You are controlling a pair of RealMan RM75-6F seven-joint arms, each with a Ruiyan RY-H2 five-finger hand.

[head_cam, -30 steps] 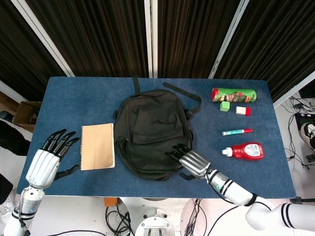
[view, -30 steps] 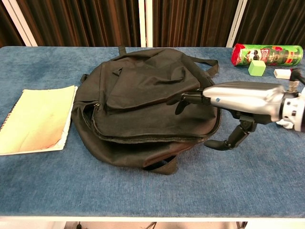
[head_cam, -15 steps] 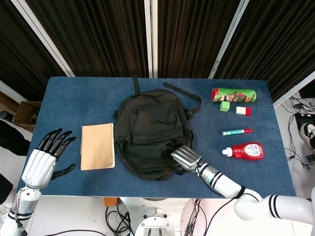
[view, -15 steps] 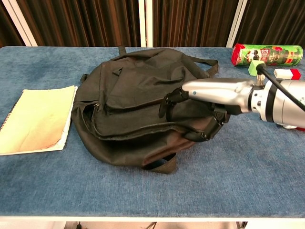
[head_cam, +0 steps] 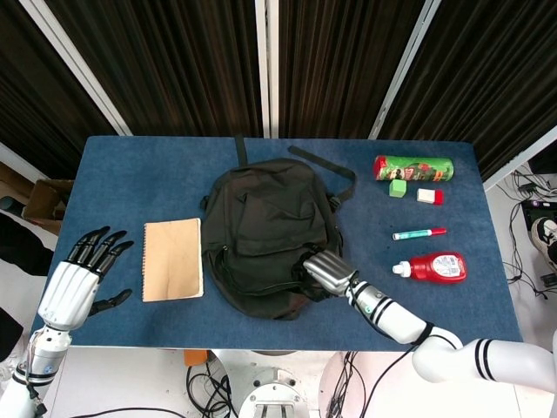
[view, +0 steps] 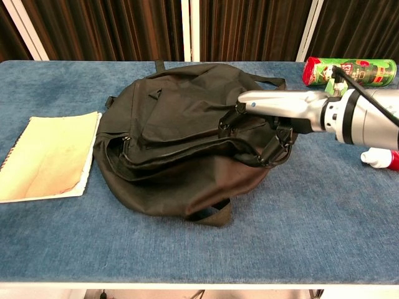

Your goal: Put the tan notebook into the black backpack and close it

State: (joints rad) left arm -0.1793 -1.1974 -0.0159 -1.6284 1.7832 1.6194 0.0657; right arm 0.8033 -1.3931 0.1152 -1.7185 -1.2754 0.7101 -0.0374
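Observation:
The black backpack [head_cam: 265, 231] [view: 181, 140] lies flat in the middle of the blue table, its straps toward the far edge. My right hand [head_cam: 324, 271] [view: 271, 118] grips the upper flap at the bag's right side and holds it raised, so a gap shows along the zipper. The tan notebook [head_cam: 172, 259] [view: 47, 156] lies flat on the table just left of the bag. My left hand [head_cam: 77, 283] hovers at the table's near left corner, fingers spread, holding nothing; the chest view does not show it.
On the right lie a green can [head_cam: 413, 167] [view: 349, 70], a green block [head_cam: 398, 188], a small white and red box [head_cam: 430, 197], a marker pen [head_cam: 419, 233] and a red bottle [head_cam: 432, 266]. The blue table [head_cam: 130, 174] ends close behind my left hand.
My right hand moved left onto the bag, took hold of the upper flap and lifted it, widening the opening. The left hand drifted slightly left. The notebook stayed put.

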